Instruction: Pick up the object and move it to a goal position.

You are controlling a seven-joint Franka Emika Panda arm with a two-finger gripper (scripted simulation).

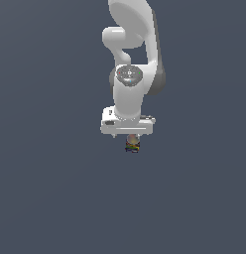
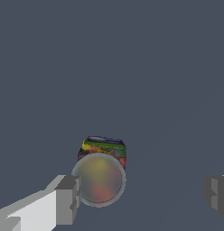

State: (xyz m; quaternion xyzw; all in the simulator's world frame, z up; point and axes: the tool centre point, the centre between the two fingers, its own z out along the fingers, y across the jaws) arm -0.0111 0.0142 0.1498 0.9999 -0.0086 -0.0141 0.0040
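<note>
In the exterior view the white arm [image 1: 131, 59] reaches down through the upper middle of the frame, and its hand [image 1: 129, 135] sits just above the tiny banded can [image 1: 132, 144] at centre frame. The wrist view shows the can [image 2: 101, 170] with its pale round top facing the camera and yellow, red and dark blue bands behind. The hand [image 2: 143, 194] is spread wide: one finger [image 2: 66, 198] touches or nearly touches the can's side, the other finger [image 2: 217, 194] stands well apart, so nothing is grasped. The plain dark grey surface [image 1: 50, 198] fills both frames.
</note>
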